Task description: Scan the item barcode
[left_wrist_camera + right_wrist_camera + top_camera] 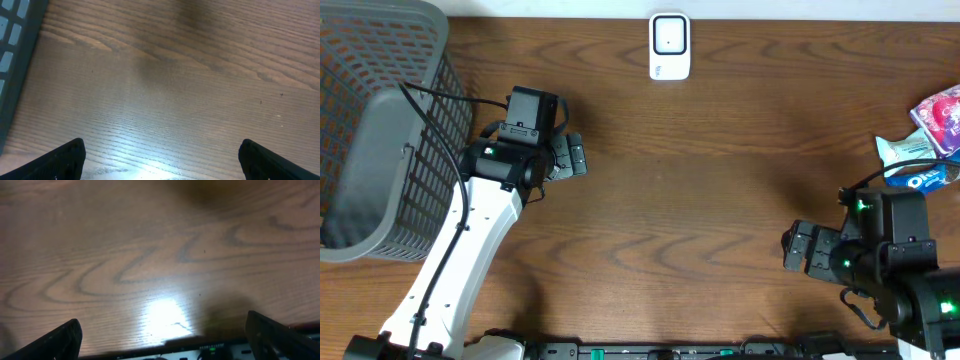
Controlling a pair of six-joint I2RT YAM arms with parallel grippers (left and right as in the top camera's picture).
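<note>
Hovering over desk (pixel 720 200): left end effector (pixel 572 158) wide, empty, beside basket (pixel 380 120); right end effector (pixel 796 250) wide, empty. Snacks (pixel 920 150) at right edge, untouched. Scanner (pixel 669 46) at far edge.

- Blue snack packet (pixel 920 181), lying at the right edge of the desk (pixel 720 200): white brand lettering reads "OREO". It is the only wording in the overhead view that can be made out.
- Pink packet (pixel 941 112), just beyond the blue one: it has printed shapes on its face, but any lettering is too small and blurred to read.
- White scanner (pixel 669 46), at the far edge of the desk: a small dark mark sits on the lower part of its casing, under the window, too small to read as a word or logo.
- Both wrist views: nothing legible.
</note>
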